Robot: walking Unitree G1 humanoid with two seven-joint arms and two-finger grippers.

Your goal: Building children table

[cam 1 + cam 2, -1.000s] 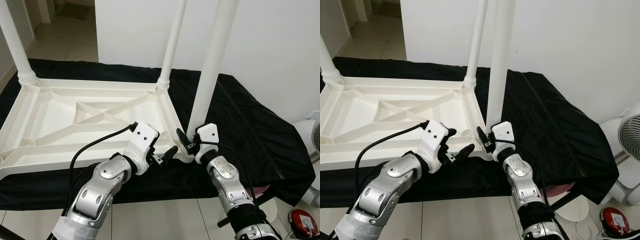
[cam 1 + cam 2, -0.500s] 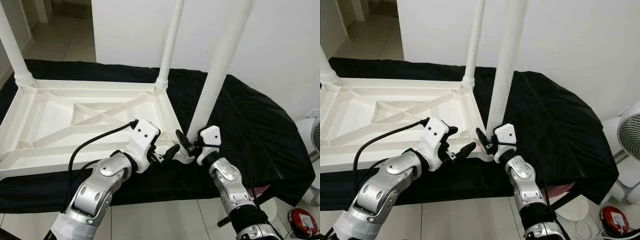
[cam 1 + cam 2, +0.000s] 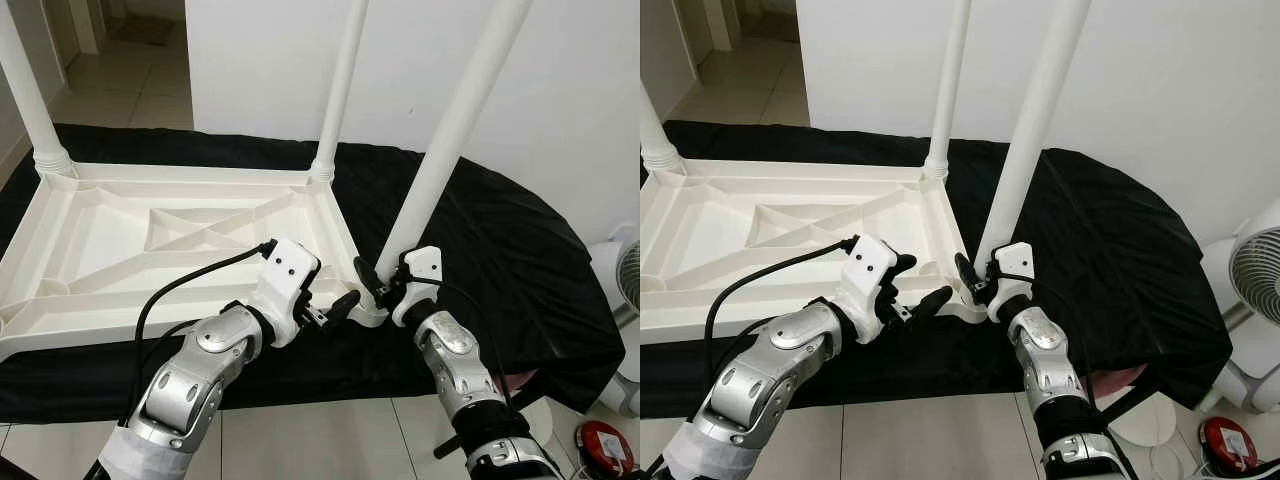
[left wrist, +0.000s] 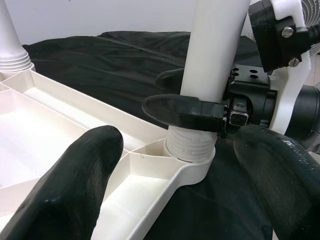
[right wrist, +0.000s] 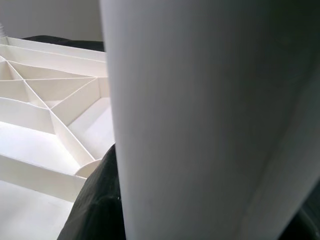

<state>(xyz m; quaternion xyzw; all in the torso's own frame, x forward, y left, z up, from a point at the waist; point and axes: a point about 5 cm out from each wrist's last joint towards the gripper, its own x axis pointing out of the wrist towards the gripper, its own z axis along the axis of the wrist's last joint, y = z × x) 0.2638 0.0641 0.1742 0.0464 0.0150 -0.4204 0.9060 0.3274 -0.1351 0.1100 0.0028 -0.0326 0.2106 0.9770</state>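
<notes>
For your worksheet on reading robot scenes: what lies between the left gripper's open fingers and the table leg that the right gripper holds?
In the left wrist view, the left gripper faces the leg across the tabletop's corner socket.

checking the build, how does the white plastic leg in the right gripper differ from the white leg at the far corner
The gripped white plastic leg leans to the right, clamped by the right gripper; its threads show above the socket. The far corner white leg stands upright, untouched. Both are white round tubes on the upturned tabletop.

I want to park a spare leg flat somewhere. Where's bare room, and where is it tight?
Free: the black cloth right of the tabletop, out to the fan; also the tabletop's ribbed underside between its two far legs and the left gripper. Crowded: the near right corner, where the right gripper clamps the tilted leg at its socket.
</notes>
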